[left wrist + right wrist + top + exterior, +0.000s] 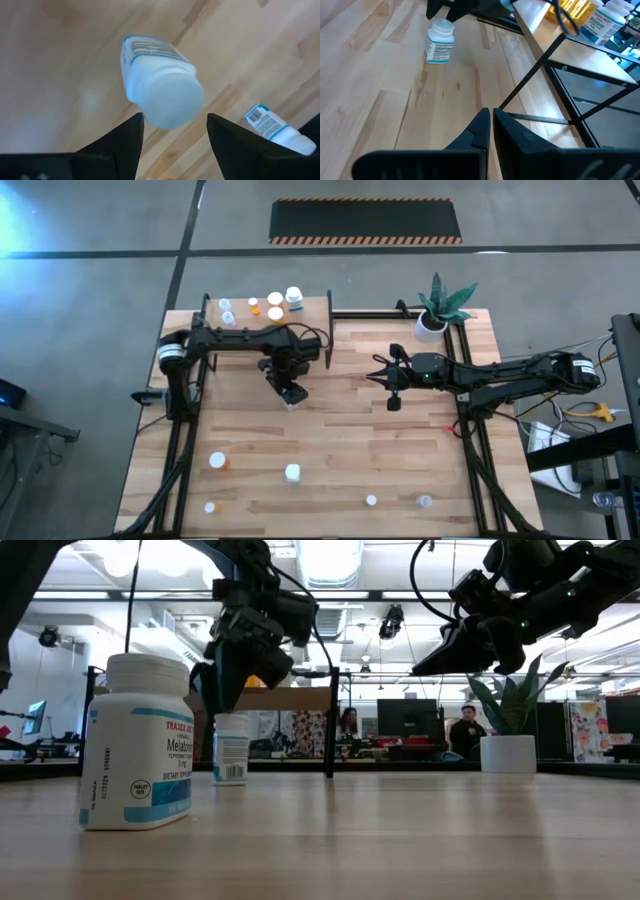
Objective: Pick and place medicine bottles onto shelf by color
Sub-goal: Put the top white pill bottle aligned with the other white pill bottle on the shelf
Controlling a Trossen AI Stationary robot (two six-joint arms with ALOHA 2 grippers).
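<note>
White-capped medicine bottles are still standing scattered along the near edge of the desk: an orange one, a white Melatonin bottle, and three small ones nearer the edge. Mid-desk, the left end effector is hovering directly over a white bottle with a blue label, fingers spread apart on either side of its cap, not yet clamping. Level with it, the right end effector is waiting above bare wood, fingers pressed together, pointing toward the left arm. Farthest back, the shelf is already carrying about six bottles, so roughly half the sorting looks done.
</note>
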